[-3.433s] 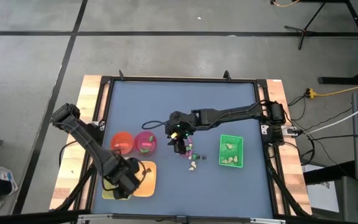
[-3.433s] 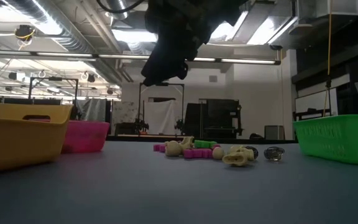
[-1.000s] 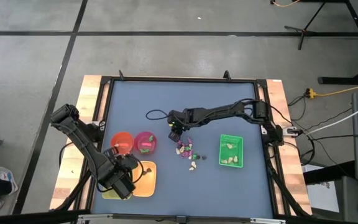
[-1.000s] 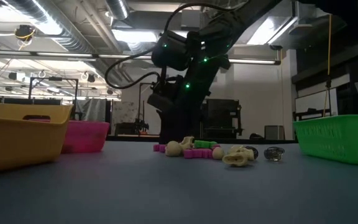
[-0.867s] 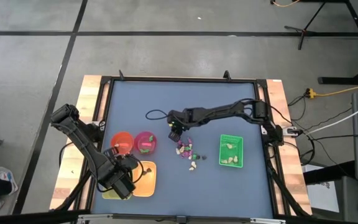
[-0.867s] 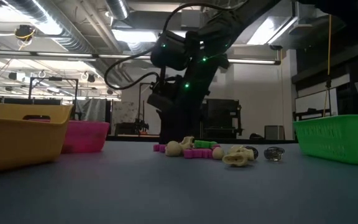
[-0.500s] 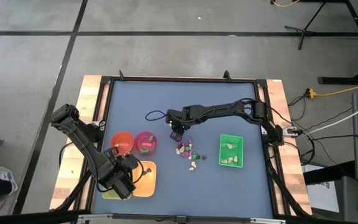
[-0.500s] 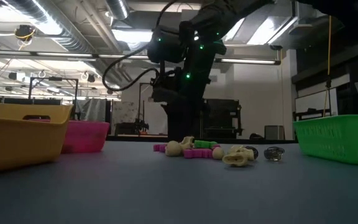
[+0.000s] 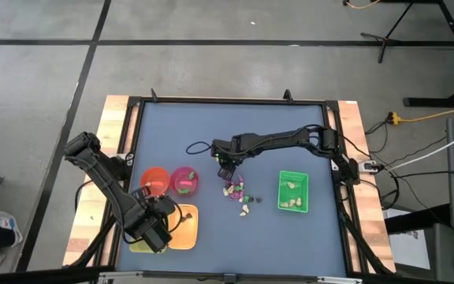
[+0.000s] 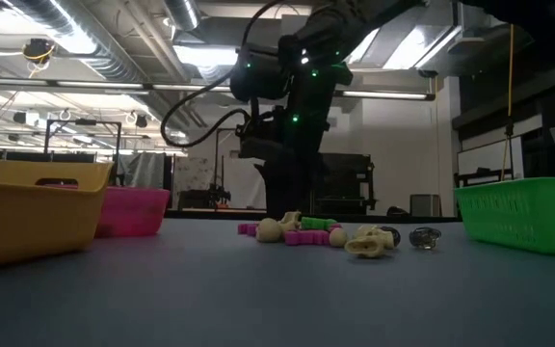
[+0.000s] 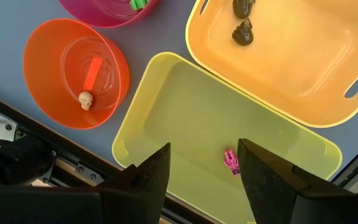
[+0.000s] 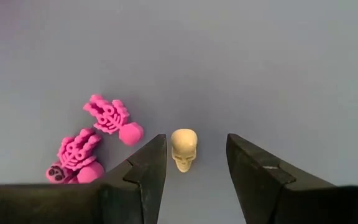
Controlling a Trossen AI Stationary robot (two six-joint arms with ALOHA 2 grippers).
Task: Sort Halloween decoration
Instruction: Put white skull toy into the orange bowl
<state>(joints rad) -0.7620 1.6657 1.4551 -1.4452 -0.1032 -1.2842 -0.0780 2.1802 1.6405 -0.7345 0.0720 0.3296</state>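
My right gripper (image 12: 190,163) hangs released near the desk's (image 9: 290,134) middle, its fingers straddling a cream skull (image 12: 183,148) without touching it; two magenta skeletons (image 12: 95,143) lie just beside. My left gripper (image 11: 202,177), also spread, hovers over the yellow tray (image 11: 185,112) at the near left corner.

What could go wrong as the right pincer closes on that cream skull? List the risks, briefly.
1. The cream skull sits slightly nearer one finger of the open right pincer, so closing may push or flick it aside rather than grip it.
2. The magenta skeletons lie just beside one finger; a small drift could nudge them or pinch one along with the skull.
3. The skull is small and rounded, so it may slip out when lifted.
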